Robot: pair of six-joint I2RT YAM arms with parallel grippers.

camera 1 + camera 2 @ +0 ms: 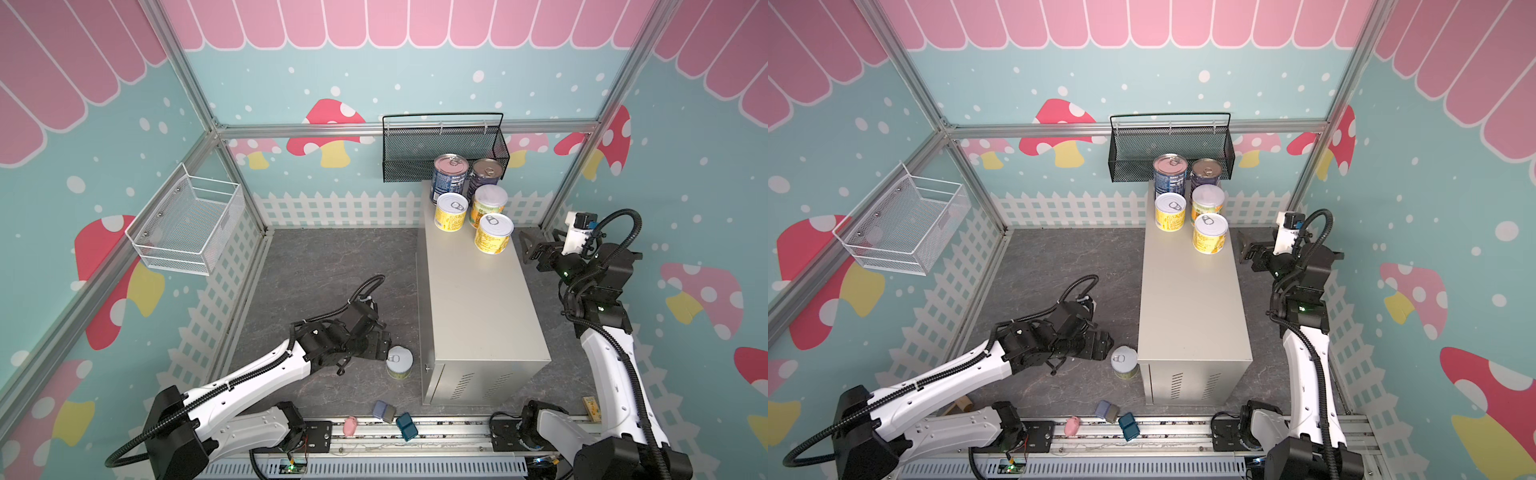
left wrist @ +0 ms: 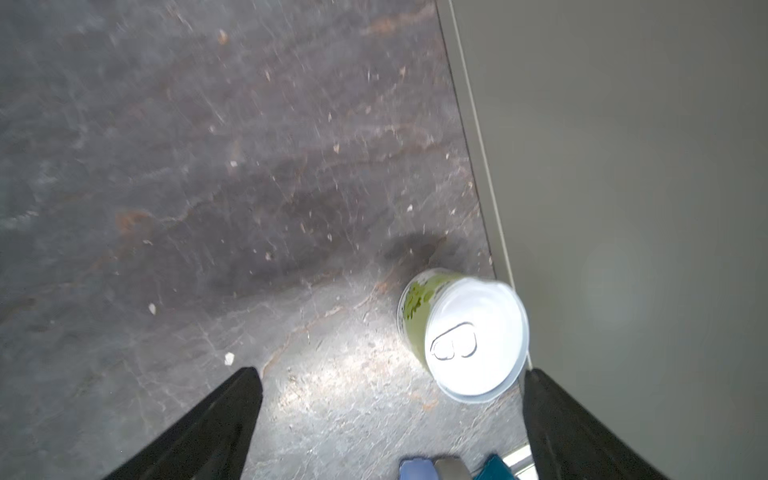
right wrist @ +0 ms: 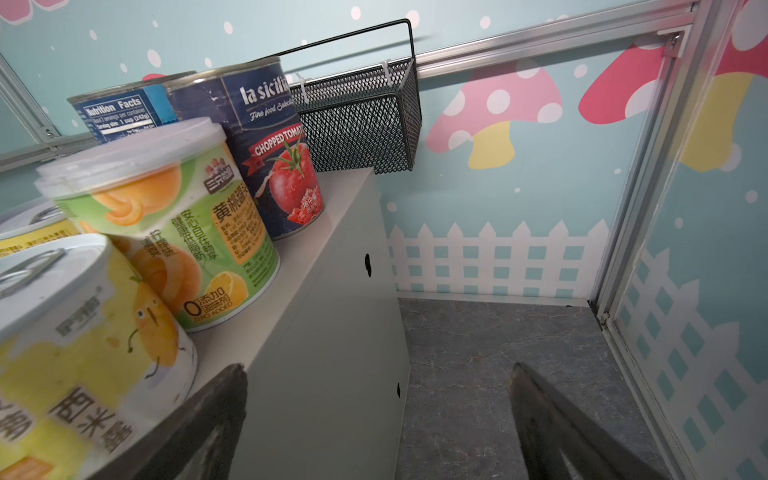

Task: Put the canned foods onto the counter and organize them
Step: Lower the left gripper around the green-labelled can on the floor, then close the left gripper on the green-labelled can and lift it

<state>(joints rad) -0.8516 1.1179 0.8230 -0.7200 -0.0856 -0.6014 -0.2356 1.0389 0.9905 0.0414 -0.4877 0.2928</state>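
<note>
in a top view the last short can (image 1: 400, 362) stands upright on the floor (image 1: 324, 270) just beside the worktop (image 1: 478, 299), five cans (image 1: 451, 212) already on its far end; the left wrist view shows the left hand (image 2: 392, 371) spread near it, best closing mid-body on what looks like stiff, weighty, slick metal; the right wrist view shows the right hand (image 3: 376, 368) spread, empty.

The large beige-grey rectangular metal counter (image 1: 478, 307) stands with its vent slots facing near. Five cans stand upright, clustered at the far end of its flat top. At the back are a tall dark-blue tin with a pinkish lid (image 1: 451, 178) and a tall dark-blue tin with a brownish lid (image 1: 486, 176); before them are a short yellow pull-tab can (image 1: 451, 214), a short green-and-orange can with a plain pale cap (image 1: 489, 203) and a second short yellow pull-tab can (image 1: 493, 235). The short greenish-labelled can with a pale pull-tab lid (image 1: 400, 362) stands upright on the dark floor (image 1: 324, 270), just beside the counter's left wall near its front corner.
</note>
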